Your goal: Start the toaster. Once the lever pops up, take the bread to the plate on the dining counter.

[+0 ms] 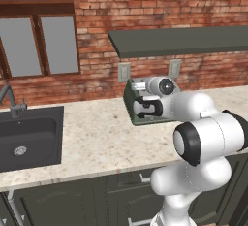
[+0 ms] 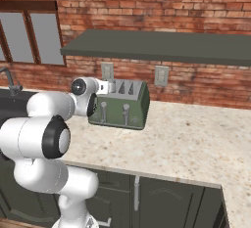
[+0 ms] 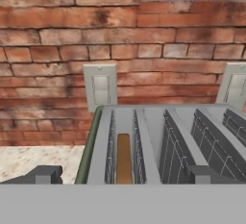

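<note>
- We see the sage-green toaster (image 2: pixel 122 105) on the speckled stone worktop (image 2: pixel 196 134), against the brick wall (image 2: pixel 147 7).
- The bread (image 3: pixel 123 158) sits down in the toaster's leftmost slot in our hand view.
- Our gripper (image 3: pixel 122 175) hovers above the toaster top, fingers spread wide, holding nothing.
- A dark sink (image 1: pixel 26 137) lies well apart, leftward.

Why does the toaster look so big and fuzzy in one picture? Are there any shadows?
Hand view: the camera sits close, so the toaster looms large with soft edges, the bread a blurry brown strip in its slot. Left base view: light is flat, with a faint shadow beneath the shelf. Right base view: no glare on the counter.
</note>
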